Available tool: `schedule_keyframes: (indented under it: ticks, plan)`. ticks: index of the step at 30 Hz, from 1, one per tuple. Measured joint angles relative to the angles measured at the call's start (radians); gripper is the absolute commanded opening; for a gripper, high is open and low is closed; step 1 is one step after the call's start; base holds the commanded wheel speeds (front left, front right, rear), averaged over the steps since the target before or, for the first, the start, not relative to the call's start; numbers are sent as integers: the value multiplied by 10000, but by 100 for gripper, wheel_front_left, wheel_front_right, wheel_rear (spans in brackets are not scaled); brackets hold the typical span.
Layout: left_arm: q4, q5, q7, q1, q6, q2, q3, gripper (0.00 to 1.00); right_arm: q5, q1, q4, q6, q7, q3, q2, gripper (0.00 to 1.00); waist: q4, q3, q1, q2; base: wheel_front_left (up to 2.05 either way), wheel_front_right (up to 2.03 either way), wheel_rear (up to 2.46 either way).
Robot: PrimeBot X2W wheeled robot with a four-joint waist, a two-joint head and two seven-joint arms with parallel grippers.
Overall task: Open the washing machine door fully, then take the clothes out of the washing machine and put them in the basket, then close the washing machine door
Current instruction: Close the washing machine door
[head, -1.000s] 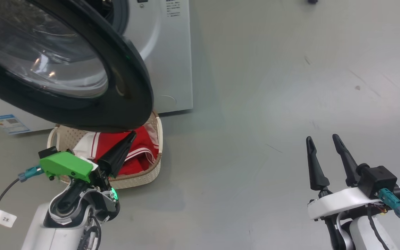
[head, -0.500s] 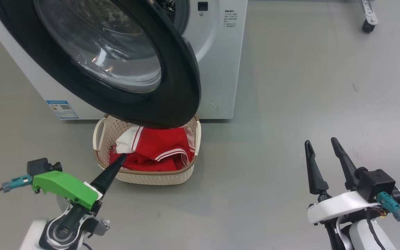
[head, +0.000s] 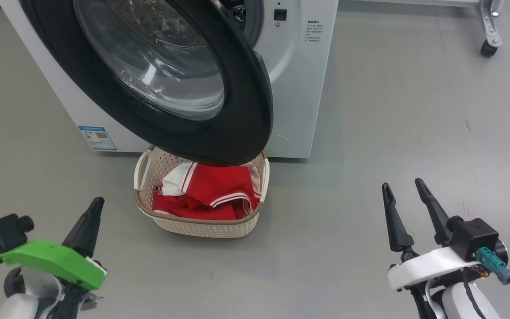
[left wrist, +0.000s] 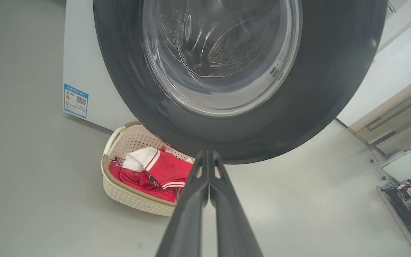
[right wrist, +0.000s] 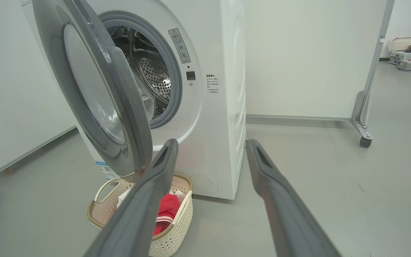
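A: What has changed in the last second?

B: The left end effector (left wrist: pixel 207 154) was over the basket (head: pixel 202 228) with its tip at the clothes (head: pixel 210 195). Now it sits back at the lower left of the head view, clear of the rim, with its fingers pressed together and holding nothing. The camera has shifted too, so don't read that as the basket moving.

A: And the clothes?

B: They are heaped in the basket, red with white trim. The basket stands on the floor (head: pixel 370 110), right against the front of the washing machine (head: pixel 299 88). The part of the drum (right wrist: pixel 152 76) that shows in the right wrist view has no red in it.

A: So the unloading looks done.

B: I'd judge so. What's left is shutting the door (head: pixel 237 133). It stands swung out, with its lower edge hanging over the back of the basket.

A: Any snags?

B: The door has to sweep above the basket. From the right wrist view there seems to be a gap between its bottom edge and the rim, but I cannot tell whether the heap of cloth clears it. The left wrist looks straight at the door's outer face, so that arm seems well placed to push.

A: And the right side?

B: The right end effector (head: pixel 402 184) is empty, fingers apart, well away from everything, with open floor all around it.
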Motion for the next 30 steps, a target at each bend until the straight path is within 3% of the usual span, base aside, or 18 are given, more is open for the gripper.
schedule_keyframes:
  ticks: [10,15,19,22,30]
  plan:
    - [-337,3292,-2575,372,-33,771,-616,0,0,1,-15,27,0,0,10,100,73,64,0,0,0,0,0]
    - [-75,4157,-3708,749,-29,719,-631,0,0,1,-13,29,0,12,19,100,83,76,0,0,0,0,0]
    - [69,4539,-3751,832,127,550,-652,2,0,1,-8,31,0,27,27,100,76,74,0,0,0,0,0]
    - [138,5066,-3722,924,311,416,-646,100,0,1,0,79,0,36,33,100,58,58,0,0,0,0,0]
    - [196,5124,-3639,1060,456,-138,-207,100,0,1,38,88,0,52,46,100,31,5,0,0,0,0,0]
